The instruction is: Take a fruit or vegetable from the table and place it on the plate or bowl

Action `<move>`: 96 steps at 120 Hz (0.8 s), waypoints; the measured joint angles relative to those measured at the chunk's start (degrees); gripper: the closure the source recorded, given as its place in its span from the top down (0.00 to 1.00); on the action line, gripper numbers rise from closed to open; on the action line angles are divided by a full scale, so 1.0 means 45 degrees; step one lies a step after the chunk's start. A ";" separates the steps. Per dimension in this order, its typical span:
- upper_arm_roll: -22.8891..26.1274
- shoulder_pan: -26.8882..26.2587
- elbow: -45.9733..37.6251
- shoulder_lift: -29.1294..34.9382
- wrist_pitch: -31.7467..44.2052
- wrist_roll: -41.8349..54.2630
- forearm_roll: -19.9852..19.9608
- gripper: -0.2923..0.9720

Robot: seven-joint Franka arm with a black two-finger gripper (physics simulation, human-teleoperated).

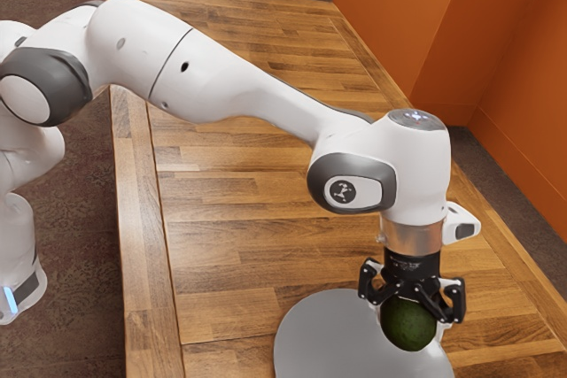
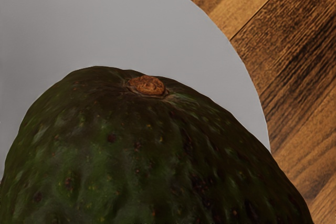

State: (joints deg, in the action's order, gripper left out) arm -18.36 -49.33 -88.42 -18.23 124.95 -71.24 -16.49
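The avocado [image 1: 407,327] is gripped from two sides by the gripper [image 1: 410,305], the fingers closed partway onto its upper half; it is hung low over the grey plate [image 1: 328,334], presumably for release; contact with the plate cannot be determined; the fruit lies near the plate's rim on the exterior view's right, so margin there is judged slim; open table [image 1: 248,219] is available beyond.

The white Franka arm [image 1: 230,86] stretches in from the exterior view's left, wrist pointing straight down — its black gripper [image 1: 410,307] clamped on an avocado [image 1: 407,328].
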 joint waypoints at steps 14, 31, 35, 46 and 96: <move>-0.0018 0.0085 -0.0005 -0.0018 0.0029 -0.0329 -0.0031 0.73; -0.0049 0.0172 -0.0005 0.0002 0.0049 -0.0655 -0.0059 0.74; -0.0054 0.0182 -0.0005 -0.0006 0.0051 -0.0721 -0.0138 0.75; -0.0053 0.0191 0.0000 -0.0099 0.0061 -0.0887 -0.0314 0.76; -0.3535 0.2008 0.2280 0.2519 -0.3405 -0.3970 0.1247 0.77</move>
State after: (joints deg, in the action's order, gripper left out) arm -34.27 -40.29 -78.16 -6.89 109.63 -89.11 -10.88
